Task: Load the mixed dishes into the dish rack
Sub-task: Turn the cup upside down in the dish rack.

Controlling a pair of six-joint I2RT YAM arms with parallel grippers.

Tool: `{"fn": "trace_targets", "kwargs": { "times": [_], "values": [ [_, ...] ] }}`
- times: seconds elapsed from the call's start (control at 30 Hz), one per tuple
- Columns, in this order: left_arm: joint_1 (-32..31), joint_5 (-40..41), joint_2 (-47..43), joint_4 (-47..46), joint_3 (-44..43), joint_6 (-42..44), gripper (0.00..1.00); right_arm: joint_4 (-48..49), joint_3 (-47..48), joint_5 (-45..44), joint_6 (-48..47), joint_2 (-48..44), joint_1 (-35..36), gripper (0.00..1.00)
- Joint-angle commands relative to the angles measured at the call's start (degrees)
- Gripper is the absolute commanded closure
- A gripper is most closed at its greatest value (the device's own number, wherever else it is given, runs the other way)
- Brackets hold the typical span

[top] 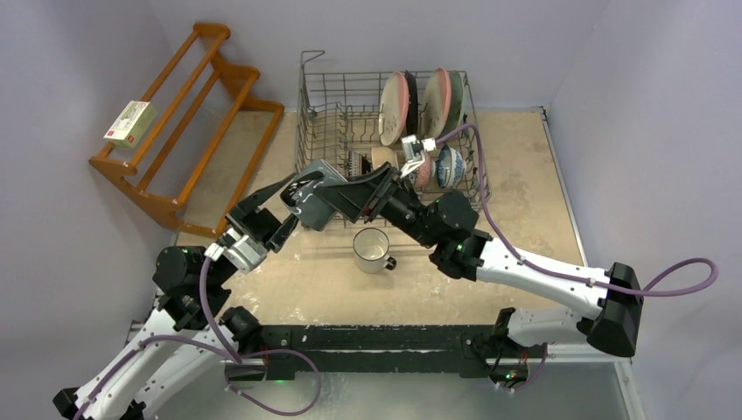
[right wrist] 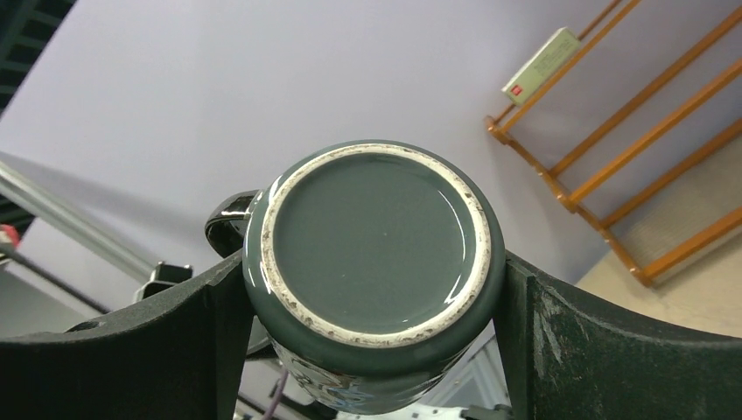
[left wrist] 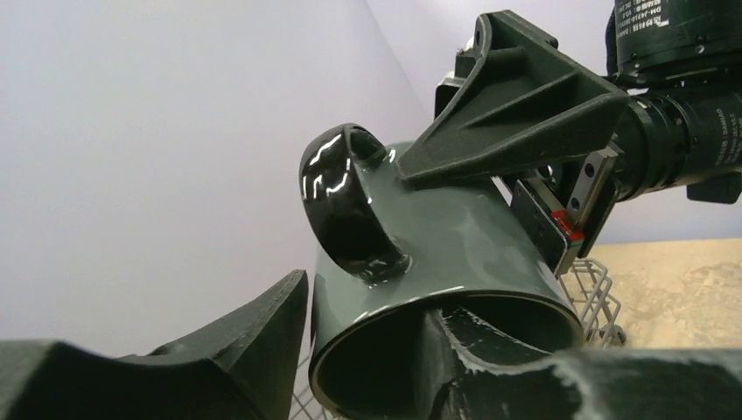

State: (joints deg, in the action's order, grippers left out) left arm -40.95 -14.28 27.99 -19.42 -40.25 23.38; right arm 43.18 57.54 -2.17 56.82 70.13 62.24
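A dark teal mug (top: pixel 317 194) hangs in the air on its side, just in front of the dish rack (top: pixel 306 114). My right gripper (top: pixel 352 188) is shut on its body: in the right wrist view both fingers (right wrist: pixel 560 341) press the sides of the mug (right wrist: pixel 372 245), whose base faces the camera. My left gripper (left wrist: pixel 367 302) stands open at the rim of the mug (left wrist: pixel 455 236), one finger inside, the outer finger (left wrist: pixel 262 332) a little off the wall. A white mug (top: pixel 372 249) stands upright on the table. Four plates (top: pixel 395 107) and patterned bowls (top: pixel 448 166) sit in the rack.
A brown wooden slatted shelf (top: pixel 188 122) stands at the back left with a small box (top: pixel 129 122) on it. Walls close in the table on the left, back and right. The right arm's purple cable (top: pixel 477 149) arcs over the rack's right side.
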Motion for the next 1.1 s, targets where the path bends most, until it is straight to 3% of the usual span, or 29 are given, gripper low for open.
{"fn": "trace_targets", "kwargs": {
  "times": [0.0,0.03,0.13,0.2,0.6,0.8,1.07],
  "values": [
    [-0.27,3.19,-2.38,1.82,1.14,-0.2,0.53,2.5,5.42,-5.12,-5.25,-0.94,0.08,0.87],
    [-0.29,4.23,-2.84,2.12,1.4,-0.44,0.49,1.59,5.78,-6.11,-6.29,-0.88,0.08,0.88],
    [-0.3,6.02,-3.96,3.97,1.71,-0.47,0.25,-0.11,6.71,-8.86,-9.43,-0.86,-0.01,0.88],
    [-0.3,6.93,-4.36,5.57,1.68,-0.44,0.19,-1.31,7.77,-10.72,-11.33,-0.68,-0.33,0.88],
    [-0.29,16.55,-6.25,16.39,-0.29,-7.01,0.1,-10.39,17.76,-19.13,-30.93,4.43,-4.57,0.96],
    [-0.31,20.97,-5.11,24.05,-3.11,-13.59,0.07,-11.61,20.89,-11.79,-37.24,8.47,-13.07,1.0],
    [-0.27,17.83,-3.22,29.36,-2.71,-21.13,0.01,-17.02,30.28,-1.76,-49.52,19.28,-18.6,1.0]
  ]
}}
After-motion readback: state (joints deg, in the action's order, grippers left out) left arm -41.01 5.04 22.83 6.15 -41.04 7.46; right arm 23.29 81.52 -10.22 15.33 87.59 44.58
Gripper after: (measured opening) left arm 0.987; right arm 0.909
